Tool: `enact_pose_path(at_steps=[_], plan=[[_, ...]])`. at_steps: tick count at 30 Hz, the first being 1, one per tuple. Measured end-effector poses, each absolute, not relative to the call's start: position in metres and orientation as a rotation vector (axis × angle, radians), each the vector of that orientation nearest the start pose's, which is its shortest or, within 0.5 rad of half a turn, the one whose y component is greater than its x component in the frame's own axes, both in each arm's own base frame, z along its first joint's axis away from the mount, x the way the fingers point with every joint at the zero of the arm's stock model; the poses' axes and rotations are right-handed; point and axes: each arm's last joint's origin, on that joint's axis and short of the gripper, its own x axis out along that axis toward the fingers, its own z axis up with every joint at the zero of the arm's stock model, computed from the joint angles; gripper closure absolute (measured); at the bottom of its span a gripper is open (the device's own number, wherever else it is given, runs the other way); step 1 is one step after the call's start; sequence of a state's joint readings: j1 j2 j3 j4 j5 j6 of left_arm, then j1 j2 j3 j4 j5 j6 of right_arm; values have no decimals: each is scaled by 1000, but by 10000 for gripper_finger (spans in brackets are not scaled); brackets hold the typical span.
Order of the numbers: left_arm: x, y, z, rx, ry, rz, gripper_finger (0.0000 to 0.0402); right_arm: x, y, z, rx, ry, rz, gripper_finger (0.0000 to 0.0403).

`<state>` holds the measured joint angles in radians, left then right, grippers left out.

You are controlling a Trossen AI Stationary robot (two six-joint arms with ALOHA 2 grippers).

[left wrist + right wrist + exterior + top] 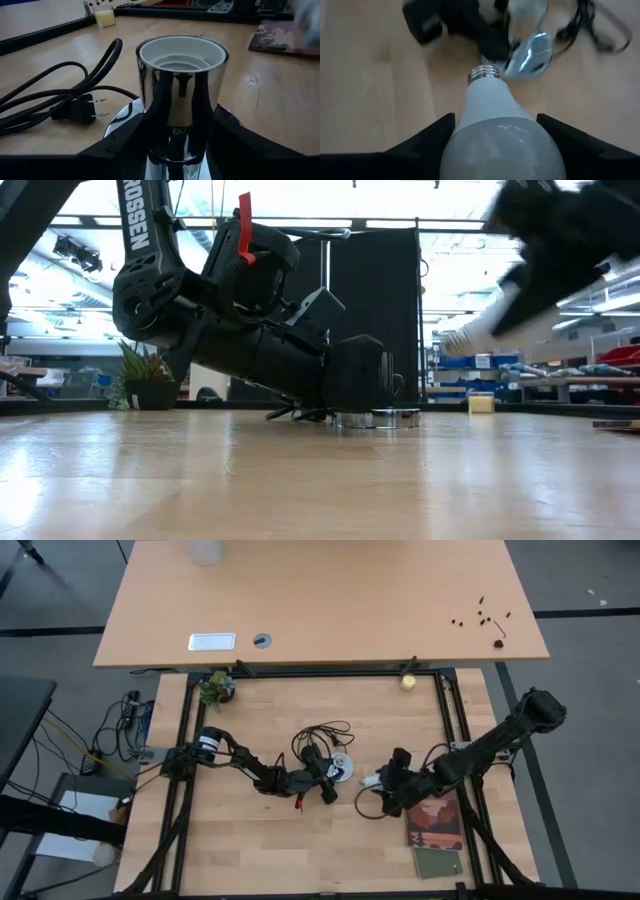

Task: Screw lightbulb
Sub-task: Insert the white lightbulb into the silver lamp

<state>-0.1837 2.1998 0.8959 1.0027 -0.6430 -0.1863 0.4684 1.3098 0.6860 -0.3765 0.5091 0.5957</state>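
Observation:
A chrome socket (182, 85) stands on its round base disc (343, 768) near the table's middle, its open mouth up. Its black cord (45, 95) and plug lie on the wood beside it. My left gripper (328, 782) reaches in from the left, low over the table, and is shut on the socket. My right gripper (385, 786) comes from the right, tilted downward, and is shut on the white lightbulb (495, 130). The bulb's threaded base (483, 73) points ahead toward the socket (530, 50), a short way from it. The low view shows the bulb (470, 338) in the air. My left gripper pinches the socket's chrome stem (172, 145), low down near the base disc, between its two fingers. The fingers come in about level from the table's left. The socket stands upright with its base on the table. My right gripper pinches the lightbulb's wide round dome (470, 150) between its two fingers (425, 145). The fingers slant down from the table's right, along the bulb's axis. The bulb is lifted clear of the table, its screw base pointing away from the gripper and downward.
A dark red booklet (437, 820) and a small green one (438, 862) lie at the near right, under my right arm. A small potted plant (216, 688) and a yellowish candle (408, 682) sit at the far edge. Black frame rails (182, 740) border the worktop.

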Motion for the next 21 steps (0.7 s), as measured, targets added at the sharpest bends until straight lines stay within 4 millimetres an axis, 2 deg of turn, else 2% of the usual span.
enact_pose_path(at_steps=[5,8,13,21], plan=[[381,-53,69,-60,235,480,183,246,68,242,70,879,-240,130],[381,-53,69,-59,236,480,183,259,48,260,85,928,-205,130],[381,-53,70,-60,233,482,183,292,26,271,131,1059,-165,129],[381,-53,70,-59,231,483,183,344,21,264,-1,1337,-79,129]])
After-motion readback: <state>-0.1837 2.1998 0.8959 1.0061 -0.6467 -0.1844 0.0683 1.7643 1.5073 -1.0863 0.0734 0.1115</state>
